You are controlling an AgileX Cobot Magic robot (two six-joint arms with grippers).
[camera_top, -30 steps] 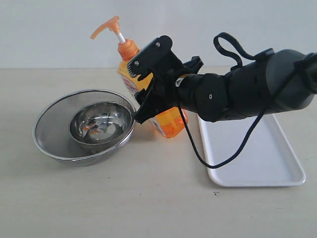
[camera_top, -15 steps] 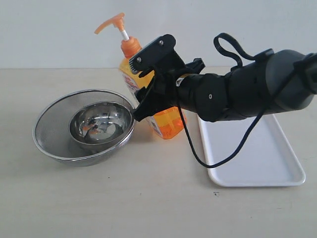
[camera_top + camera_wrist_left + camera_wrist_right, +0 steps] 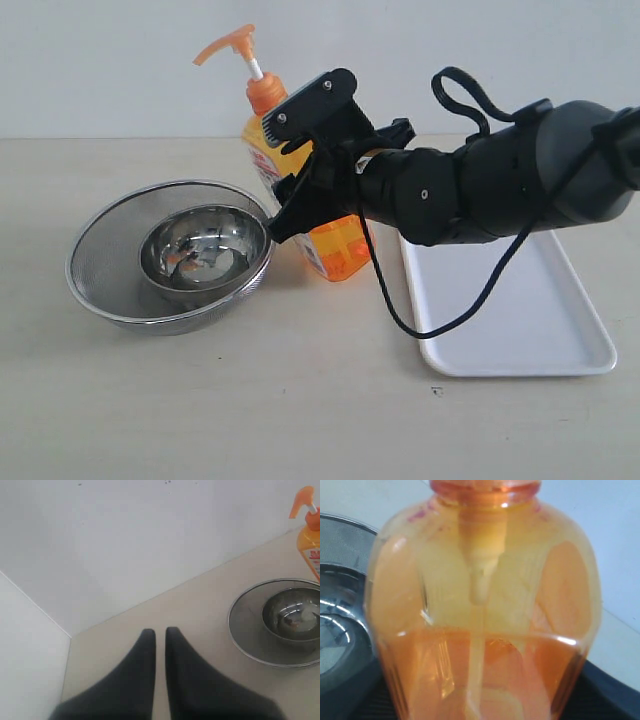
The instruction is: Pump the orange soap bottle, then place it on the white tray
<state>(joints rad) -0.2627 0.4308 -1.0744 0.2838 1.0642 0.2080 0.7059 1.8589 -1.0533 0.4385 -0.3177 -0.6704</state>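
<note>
The orange soap bottle (image 3: 338, 248) leans to the left between the steel bowl and the white tray (image 3: 520, 320), its pump head raised on its white stem. My right gripper (image 3: 297, 160) is shut on the bottle's body, one finger on each side. Up close, the translucent orange soap bottle (image 3: 485, 605) fills the right wrist view, held in the right gripper (image 3: 480, 695). Whether its base touches the table I cannot tell. My left gripper (image 3: 160, 632) is shut on nothing, high over bare table far from the orange soap bottle (image 3: 310, 535).
A round steel bowl (image 3: 205, 245) sits inside a mesh strainer (image 3: 100, 270) just left of the bottle. From the left wrist camera, the strainer (image 3: 245, 625) and bowl (image 3: 295, 615) lie ahead, and white walls meet behind. A black cable (image 3: 470, 300) hangs over the tray.
The bottle's top has swung slightly right, so it leans less than a second ago. The right gripper turned with it, still closed on it.
</note>
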